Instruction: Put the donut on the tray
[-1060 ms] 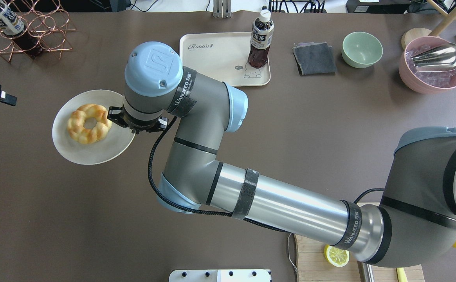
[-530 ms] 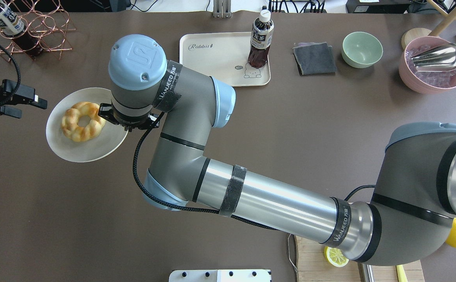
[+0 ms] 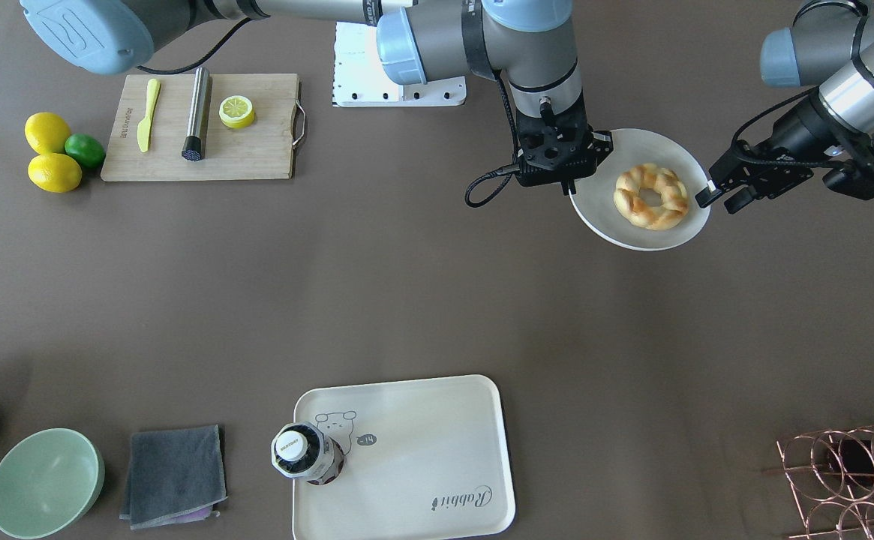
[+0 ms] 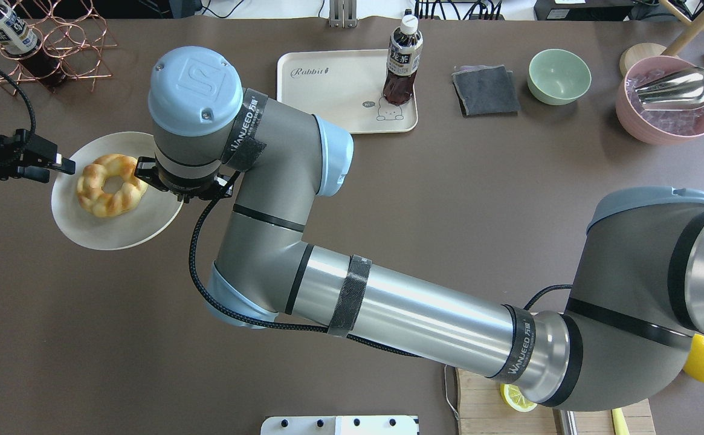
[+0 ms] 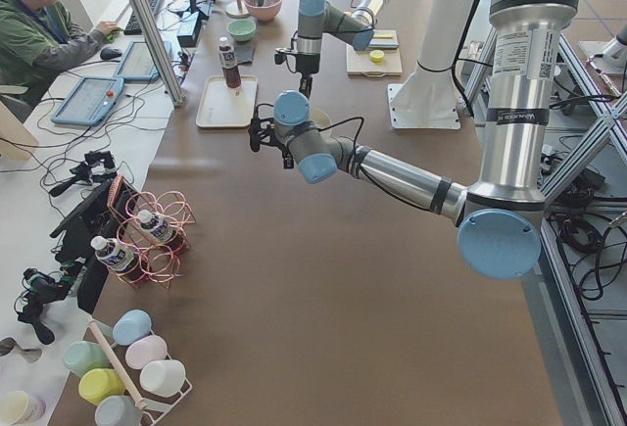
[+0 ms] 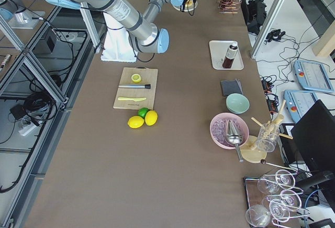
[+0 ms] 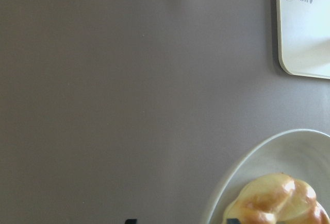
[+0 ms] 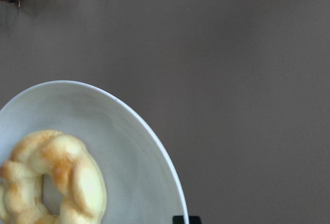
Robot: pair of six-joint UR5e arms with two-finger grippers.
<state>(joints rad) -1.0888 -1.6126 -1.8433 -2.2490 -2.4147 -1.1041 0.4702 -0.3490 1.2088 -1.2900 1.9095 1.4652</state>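
The donut is a golden braided ring lying on a round off-white plate. My right gripper has reached across and is shut on the plate's rim on the side nearer the table's middle. My left gripper is open, its fingertips at the plate's opposite rim, a little short of the donut. The cream tray with "Rabbit" script lies at the far middle of the table. The donut and a tray corner show in the left wrist view. The right wrist view shows the donut on the plate.
A dark drink bottle stands on the tray's bear corner. A grey cloth, green bowl and pink bowl sit to the right. A copper wire rack stands far left. A cutting board with lemon slice lies near the base.
My right gripper has carried the plate with the donut leftward. My left gripper has come in from the left edge up to the plate's rim.
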